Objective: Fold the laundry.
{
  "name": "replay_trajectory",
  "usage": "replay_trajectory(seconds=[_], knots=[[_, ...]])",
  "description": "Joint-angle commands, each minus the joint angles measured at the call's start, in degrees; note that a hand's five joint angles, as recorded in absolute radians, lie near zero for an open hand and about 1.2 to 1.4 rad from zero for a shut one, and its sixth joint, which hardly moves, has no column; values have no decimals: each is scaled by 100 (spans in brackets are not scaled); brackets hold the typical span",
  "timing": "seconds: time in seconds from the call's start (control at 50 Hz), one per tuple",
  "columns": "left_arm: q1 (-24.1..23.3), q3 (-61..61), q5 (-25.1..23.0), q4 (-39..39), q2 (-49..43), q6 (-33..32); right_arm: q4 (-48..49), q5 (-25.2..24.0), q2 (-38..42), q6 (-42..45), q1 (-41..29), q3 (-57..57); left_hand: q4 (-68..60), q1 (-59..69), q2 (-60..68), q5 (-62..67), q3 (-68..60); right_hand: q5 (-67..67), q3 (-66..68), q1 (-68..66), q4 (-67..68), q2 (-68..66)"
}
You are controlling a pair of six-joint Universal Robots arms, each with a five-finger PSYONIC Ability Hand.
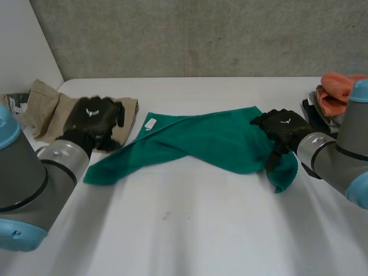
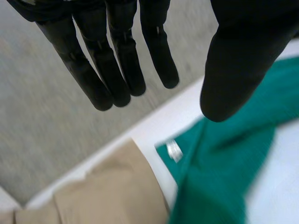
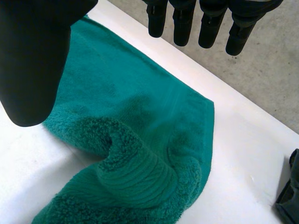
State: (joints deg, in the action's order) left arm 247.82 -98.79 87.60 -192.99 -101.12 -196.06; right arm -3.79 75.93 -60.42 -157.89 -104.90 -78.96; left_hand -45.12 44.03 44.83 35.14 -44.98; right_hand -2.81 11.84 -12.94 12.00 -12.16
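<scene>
A green towel (image 1: 201, 141) lies twisted across the middle of the white table (image 1: 190, 230), with a white tag (image 1: 150, 123) near its far left corner. My left hand (image 1: 95, 118) hovers over a beige garment (image 1: 43, 106), just left of that corner. In its wrist view the left hand's fingers (image 2: 117, 60) are straight, the thumb stands apart and nothing is held. The towel (image 2: 219, 168), its tag (image 2: 174, 150) and the beige garment (image 2: 112, 191) lie below. My right hand (image 1: 282, 127) is above the towel's bunched right end (image 3: 140, 130), its thumb (image 3: 28, 56) and straight fingers spread, holding nothing.
At the table's right edge is a pile of clothes with an orange piece (image 1: 339, 86) on top and dark garments (image 1: 313, 112) beneath. A dark item (image 3: 289, 196) lies past the towel's right corner. A concrete wall runs behind the table.
</scene>
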Motion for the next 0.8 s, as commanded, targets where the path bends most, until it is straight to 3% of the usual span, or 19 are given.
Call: replay_trajectory(seconds=[0.02, 0.22, 0.4, 0.46, 0.52, 0.56, 0.58, 0.68, 0.8], knots=[[-32, 149, 503, 957, -380, -151, 10, -78, 39, -5, -48, -58, 562, -453, -533, -564, 548, 281, -184, 294, -200, 216], [249, 439, 574, 394, -1330, -836, 54, -192, 22, 145, -162, -225, 1102, -993, -1073, -1105, 1088, 281, -184, 294, -200, 216], [583, 852, 574, 218, -2086, -1452, 238, -210, 13, 294, -197, -374, 616, -506, -587, -618, 602, 281, -184, 294, -200, 216], [610, 984, 565, 210, -2174, -1557, 256, -201, 13, 303, -215, -400, -122, 231, 151, 120, -136, 281, -184, 294, -200, 216], [583, 1098, 504, 183, -2262, -1593, 291, -192, 4, 286, -215, -427, -1535, 1644, 1564, 1533, -1549, 281, -184, 294, -200, 216], [522, 1221, 495, 183, -2350, -1619, 343, -183, -39, 277, -206, -444, -3331, 3440, 3360, 3329, -3345, 281, -184, 294, -200, 216], [513, 1265, 503, 201, -2368, -1628, 361, -175, -66, 285, -197, -444, -3486, 3596, 3515, 3484, -3500, 281, -184, 294, -200, 216], [495, 1389, 635, 219, -2175, -1628, 370, -201, -268, 268, -109, -409, -3488, 3597, 3517, 3486, -3502, 281, -184, 294, -200, 216], [407, 1503, 635, 183, -1051, -1304, 317, -227, -356, 303, -65, -164, -3488, 3597, 3517, 3486, -3502, 281, -184, 294, -200, 216]])
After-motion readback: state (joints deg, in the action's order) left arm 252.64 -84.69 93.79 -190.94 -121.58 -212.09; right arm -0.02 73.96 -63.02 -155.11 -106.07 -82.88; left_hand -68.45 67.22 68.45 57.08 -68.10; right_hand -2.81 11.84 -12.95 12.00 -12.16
